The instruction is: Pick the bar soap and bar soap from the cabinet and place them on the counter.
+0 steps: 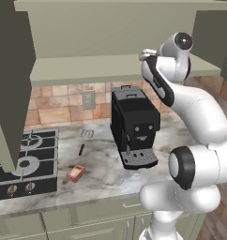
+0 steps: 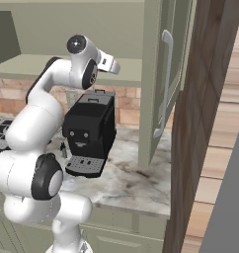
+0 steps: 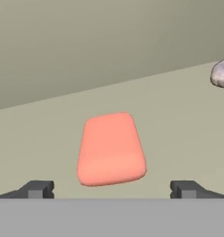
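Fingertips [image 3: 37, 189] spread wide, holding nothing, the gripper [image 3: 111, 190] lines up on the coral-red bar soap [image 3: 111, 149] inside the cabinet [image 1: 87, 70], where a skewed approach could nudge it deeper.

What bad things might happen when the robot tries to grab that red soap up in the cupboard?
The coral-red bar soap is rounded and lies flat on the cabinet shelf, so the open gripper might squeeze it and let it slip away. A pale round item sits close by and could get bumped. On the way down, the arm passes just above the black coffee machine and might knock it.
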Robot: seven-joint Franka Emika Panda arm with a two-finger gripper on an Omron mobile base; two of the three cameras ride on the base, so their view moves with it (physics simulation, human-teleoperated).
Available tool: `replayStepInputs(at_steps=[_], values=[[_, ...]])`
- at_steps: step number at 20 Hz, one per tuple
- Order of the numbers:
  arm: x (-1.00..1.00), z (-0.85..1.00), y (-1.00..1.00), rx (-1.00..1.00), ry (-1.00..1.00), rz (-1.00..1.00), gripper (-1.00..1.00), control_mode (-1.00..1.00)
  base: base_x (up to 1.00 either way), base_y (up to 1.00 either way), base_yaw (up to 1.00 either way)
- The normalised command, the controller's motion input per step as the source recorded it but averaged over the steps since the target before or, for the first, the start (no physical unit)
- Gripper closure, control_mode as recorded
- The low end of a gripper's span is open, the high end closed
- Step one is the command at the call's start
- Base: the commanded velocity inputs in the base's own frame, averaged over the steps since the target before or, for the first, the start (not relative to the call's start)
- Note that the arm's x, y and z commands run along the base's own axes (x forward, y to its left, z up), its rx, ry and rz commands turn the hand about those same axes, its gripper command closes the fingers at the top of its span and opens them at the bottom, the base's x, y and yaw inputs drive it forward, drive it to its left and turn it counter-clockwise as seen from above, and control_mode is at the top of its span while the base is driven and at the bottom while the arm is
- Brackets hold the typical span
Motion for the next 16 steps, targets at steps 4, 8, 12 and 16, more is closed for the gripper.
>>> replayStepInputs(at_steps=[4, 8, 12, 16], values=[[0.34, 0.0, -0.09, 0.0, 0.0, 0.01, -1.0, -1.0, 0.0, 0.0, 0.0], [0.36, -0.05, 0.0, 0.0, 0.01, 0.0, -1.0, -1.0, 0.0, 0.0, 0.0], [0.36, -0.11, 0.0, 0.0, 0.03, 0.0, -1.0, -1.0, 0.0, 0.0, 0.0], [0.32, -0.11, 0.0, 0.0, 0.03, 0.0, -1.0, -1.0, 0.0, 0.0, 0.0]])
